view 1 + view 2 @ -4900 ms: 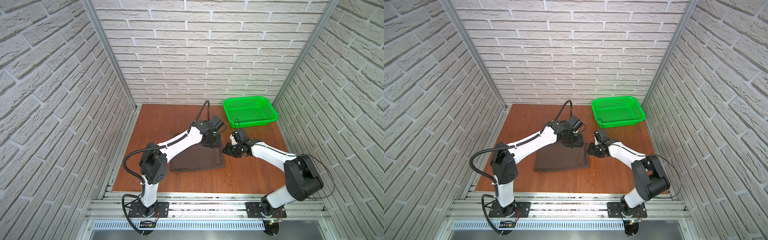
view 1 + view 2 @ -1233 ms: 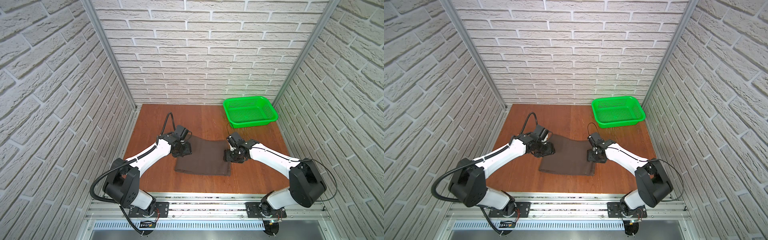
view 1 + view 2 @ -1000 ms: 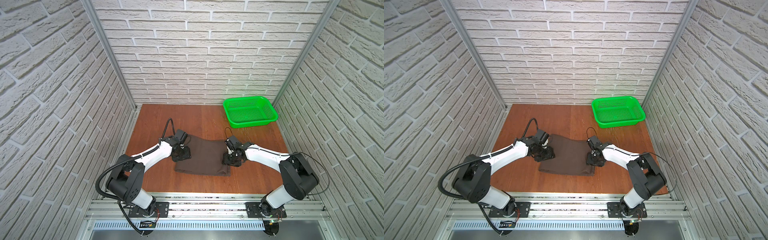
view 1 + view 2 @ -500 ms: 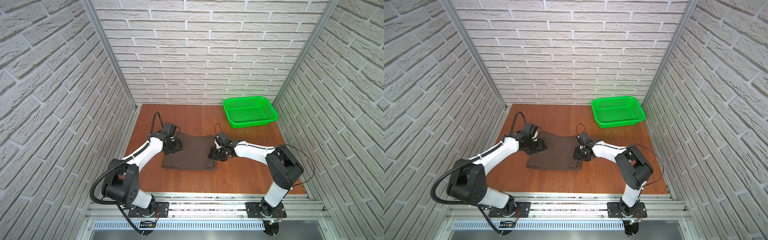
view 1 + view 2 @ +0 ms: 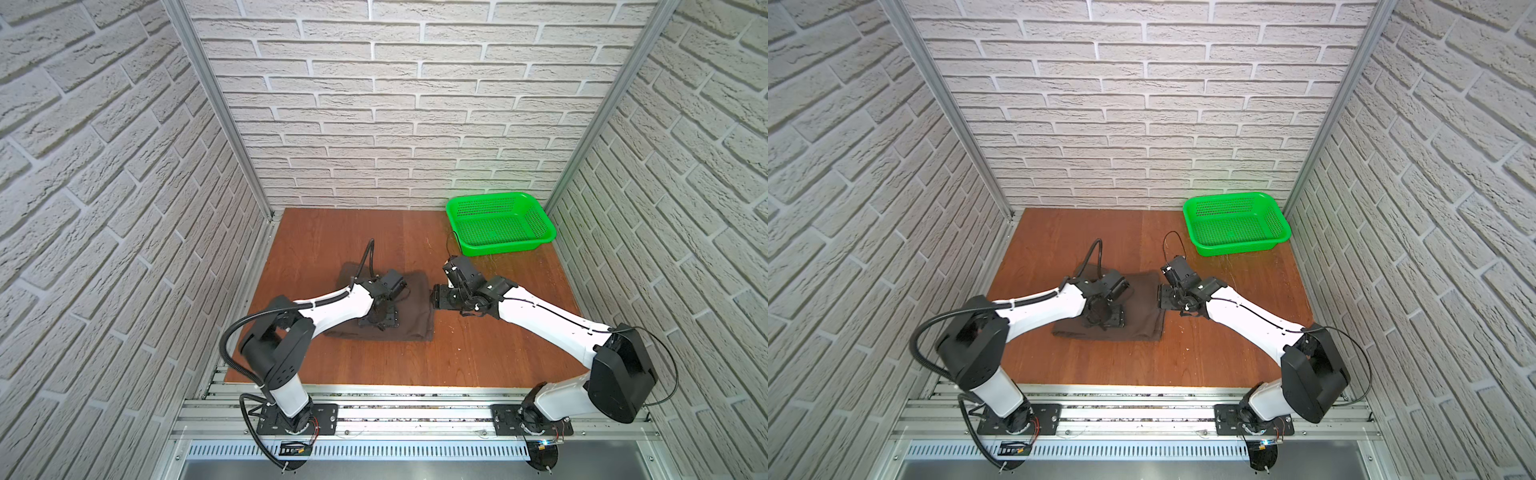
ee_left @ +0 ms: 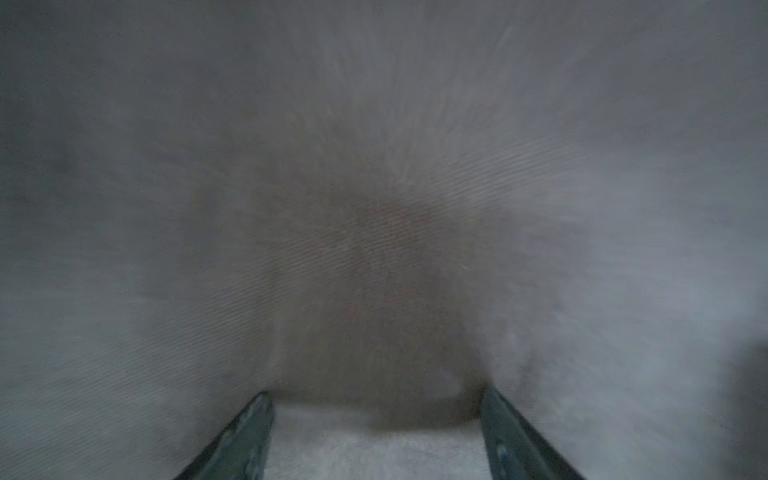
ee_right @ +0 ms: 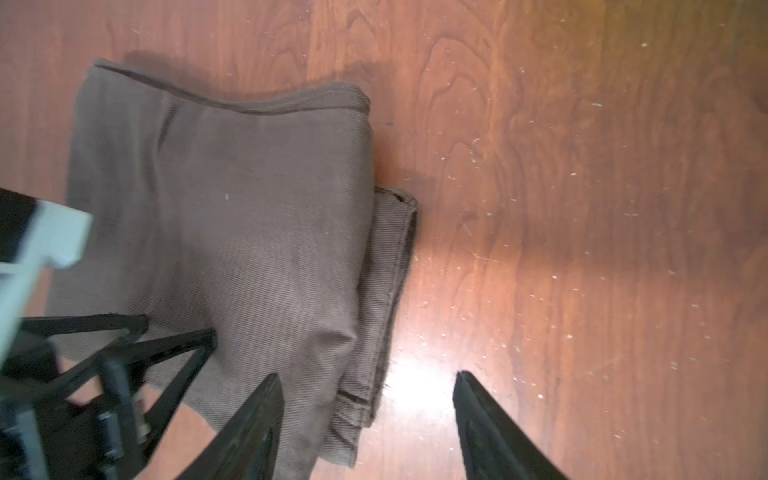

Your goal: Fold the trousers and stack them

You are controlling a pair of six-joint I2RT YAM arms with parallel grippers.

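The left gripper (image 5: 380, 320) sits over the middle of the trousers (image 5: 411, 316), its fingers pointing down at the cloth. In the left wrist view its two fingers (image 6: 253, 428) stand apart, released, with only flat, blurred brown fabric beyond them and no fold pinched between.

The one pair of trousers (image 5: 1142, 316) lies left of the middle of the wooden table (image 5: 478, 353), folded into a single flat, nearly rectangular bundle. In both top views its longer side runs left to right, parallel to the table's near edge. In the right wrist view the trousers (image 7: 257, 216) show a wide upper layer over a lower layer whose stitched hem pokes out along the edge nearest the right gripper (image 7: 365, 375). Which end holds the waistband cannot be told.

The right gripper (image 5: 440, 297) hovers at the bundle's right edge. Its jaws are spread, one finger over the cloth's edge and one over bare wood, grasping nothing.

One green mesh basket (image 5: 505, 248) stands in the far right corner, well apart from the trousers. Two arms and two grippers show in all.
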